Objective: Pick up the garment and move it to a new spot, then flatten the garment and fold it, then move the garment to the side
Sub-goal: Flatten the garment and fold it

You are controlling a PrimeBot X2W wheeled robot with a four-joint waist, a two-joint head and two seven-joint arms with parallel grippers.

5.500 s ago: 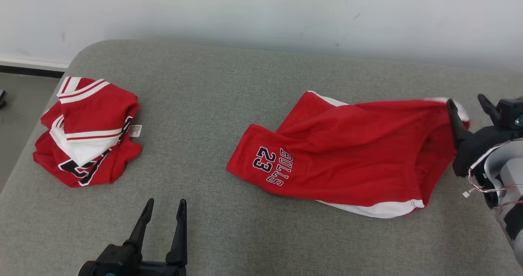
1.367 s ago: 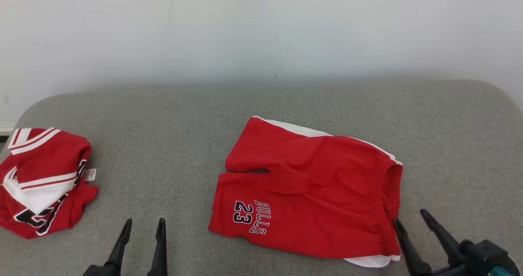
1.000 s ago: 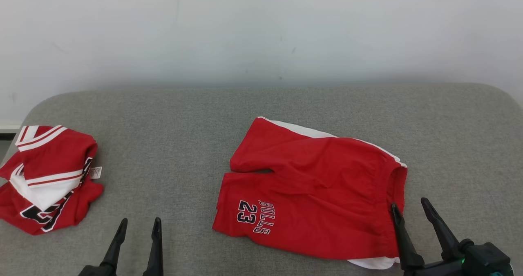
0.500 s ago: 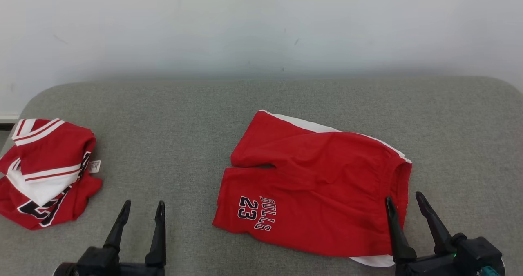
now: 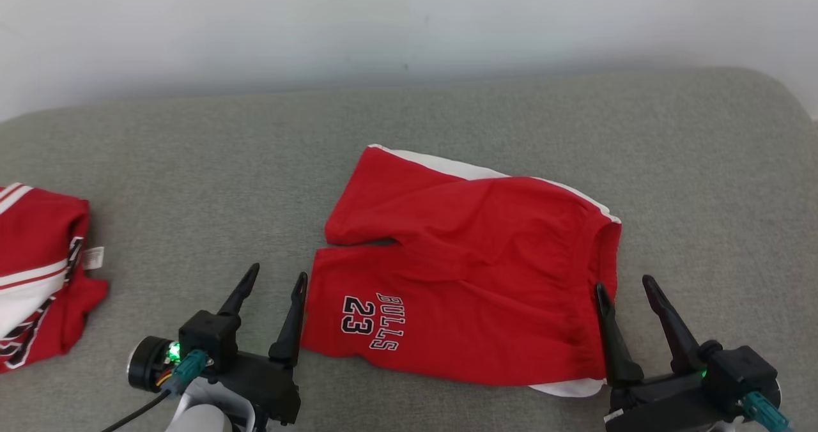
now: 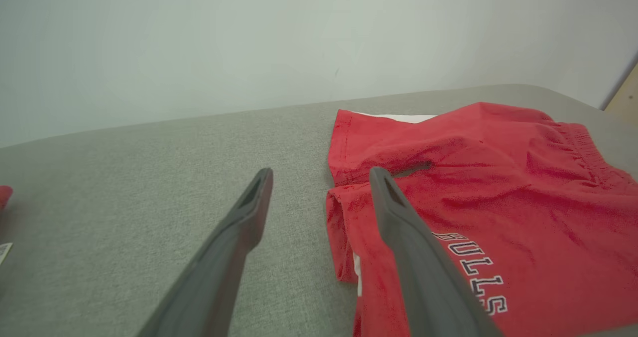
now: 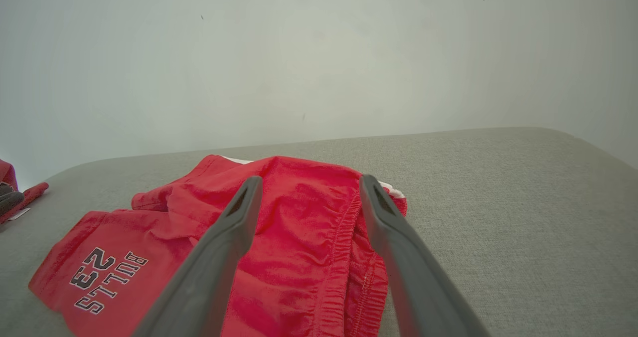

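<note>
The garment, red shorts (image 5: 473, 266) with white side stripes and "BULLS 23" print, lies spread on the grey cushion, waistband to the right, legs to the left. My left gripper (image 5: 278, 278) stands open just left of the near leg hem, one finger (image 6: 398, 227) over the hem edge of the shorts (image 6: 488, 197). My right gripper (image 5: 623, 288) is open at the waistband's near end, its fingers (image 7: 234, 227) straddling the elastic band of the shorts (image 7: 299, 217). Neither holds cloth.
A second red and white garment (image 5: 35, 272) lies crumpled at the cushion's left edge. The grey cushion (image 5: 192, 183) runs wide between both piles and behind the shorts, up to a pale wall (image 5: 409, 16).
The camera has tilted down and shifted right. My left gripper has moved right and forward to the leg hem. The right gripper stays at the waistband. The shorts lie unmoved.
</note>
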